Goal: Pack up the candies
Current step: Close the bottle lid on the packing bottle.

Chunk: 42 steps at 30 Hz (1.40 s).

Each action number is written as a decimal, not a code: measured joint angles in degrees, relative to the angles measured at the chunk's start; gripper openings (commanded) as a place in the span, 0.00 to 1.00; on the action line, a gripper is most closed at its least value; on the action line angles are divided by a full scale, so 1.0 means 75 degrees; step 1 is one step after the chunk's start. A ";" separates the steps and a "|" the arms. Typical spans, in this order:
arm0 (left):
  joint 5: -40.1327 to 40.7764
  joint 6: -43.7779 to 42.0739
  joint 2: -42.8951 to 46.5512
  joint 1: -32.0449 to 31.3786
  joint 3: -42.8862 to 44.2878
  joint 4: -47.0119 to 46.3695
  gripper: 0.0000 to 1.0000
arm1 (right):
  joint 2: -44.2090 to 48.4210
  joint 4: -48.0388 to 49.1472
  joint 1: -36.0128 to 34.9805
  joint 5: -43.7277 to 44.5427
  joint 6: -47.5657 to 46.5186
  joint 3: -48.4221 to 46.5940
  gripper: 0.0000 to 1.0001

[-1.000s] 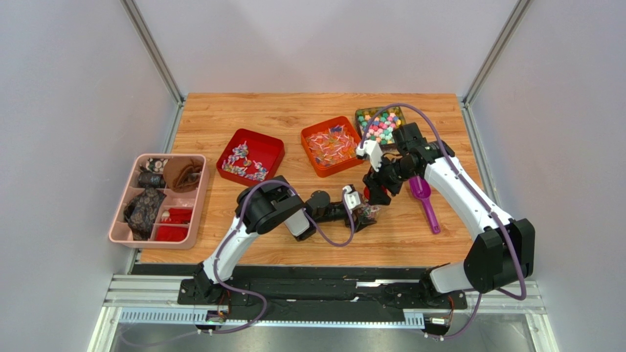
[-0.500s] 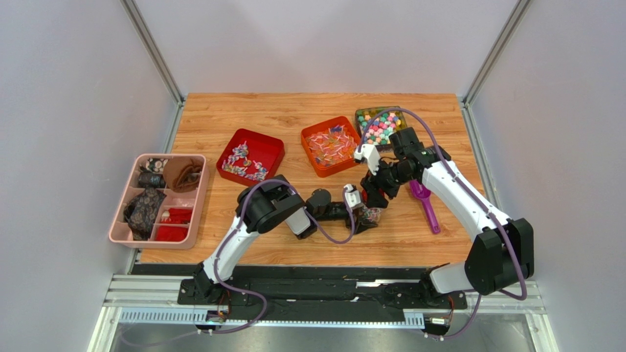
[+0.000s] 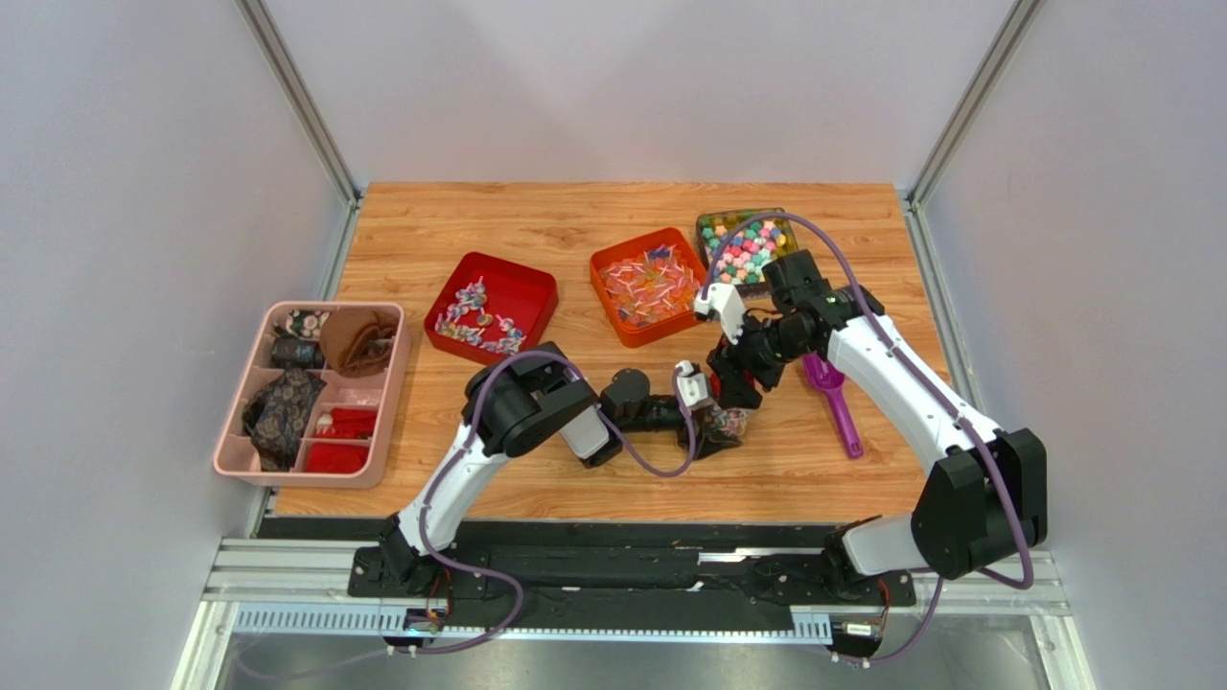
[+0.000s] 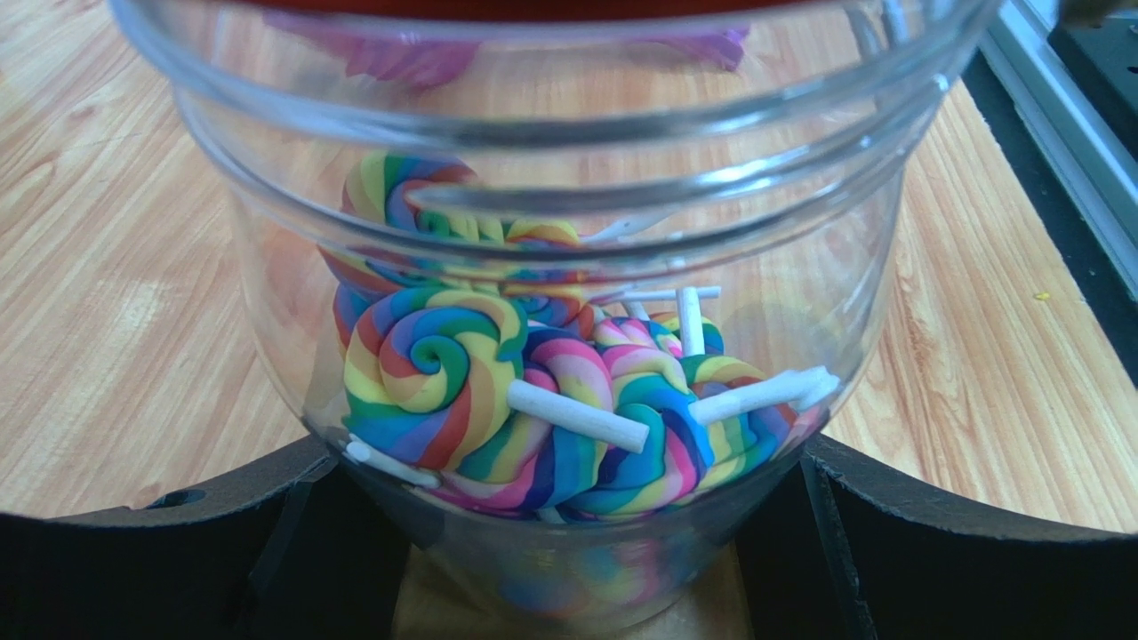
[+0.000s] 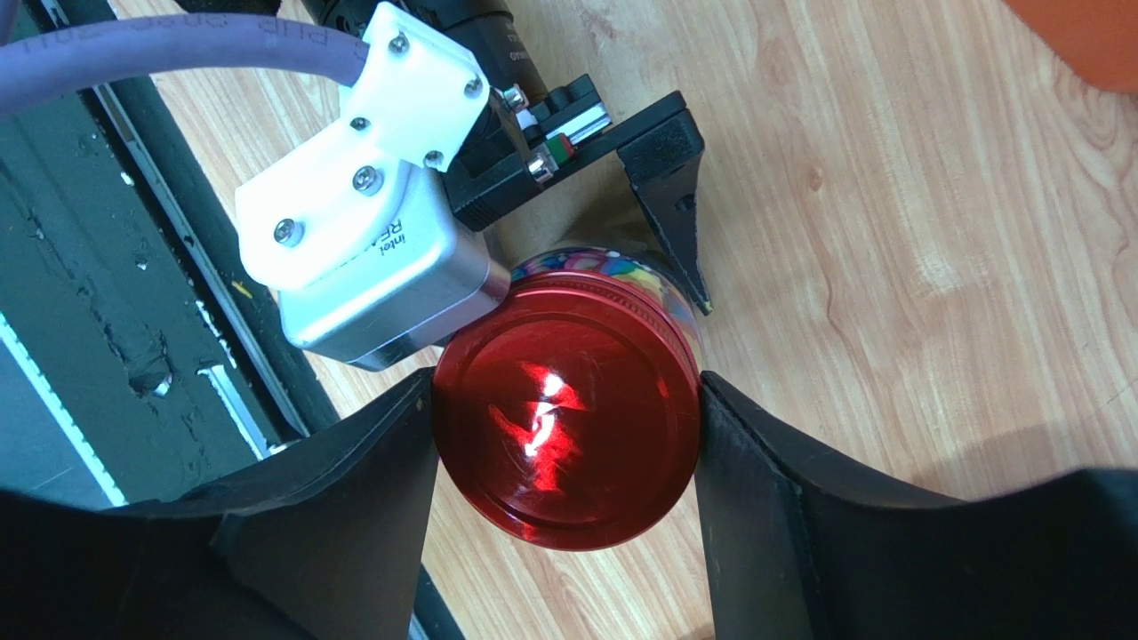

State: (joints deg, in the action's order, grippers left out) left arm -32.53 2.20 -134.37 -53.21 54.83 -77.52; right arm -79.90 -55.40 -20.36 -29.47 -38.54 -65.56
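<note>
Since a second ago the right arm has barely moved. The right gripper (image 3: 736, 383) now sits over the jar (image 4: 561, 200), and it has barely shifted in the last half second. The left arm has not moved.

The jar stands upright just right of centre on the wooden table (image 3: 504, 216), long axis vertical, mouth up, capped by the round red lid (image 5: 568, 434). The left gripper (image 3: 715, 419) reaches in level from the left and is clamped on the jar's lower wall, a finger pressed on each side. From above, the right gripper's fingers (image 5: 354, 514) bear on opposite edges of the lid, grasping it.

Inside the jar lie rainbow lollipops (image 4: 441, 374), heaped flat against each other at the bottom. In the left wrist view, most of the clearly visible white sticks slant toward the right.

More candies (image 3: 475, 319) lie loose in a red tray (image 3: 530, 288) at the table's left centre. An orange tray (image 3: 602, 281) beside it and a dark tray (image 3: 706, 226) at the far right hold other sweets. A purple scoop (image 3: 833, 391) lies flat right of the jar, its handle toward the near edge. A pink divided organiser (image 3: 228, 446) hangs over the left edge.

Plain pale walls close in three sides, with metal posts at the far corners and a black rail along the near edge.
</note>
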 measured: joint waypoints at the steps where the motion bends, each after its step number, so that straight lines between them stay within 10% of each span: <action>1: -0.0012 0.0000 0.0000 0.0000 0.0000 0.0000 0.58 | 0.0000 -0.0064 0.0000 0.0003 -0.0020 -0.0015 0.64; 42: -0.0058 0.0009 0.0000 -0.0047 0.0061 0.0111 0.58 | 0.0420 -0.0487 0.0204 0.0227 -0.0026 0.0393 0.95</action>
State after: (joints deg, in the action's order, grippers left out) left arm -32.97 2.26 -134.37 -53.56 55.29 -76.69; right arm -76.75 -59.05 -18.83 -27.77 -38.74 -62.61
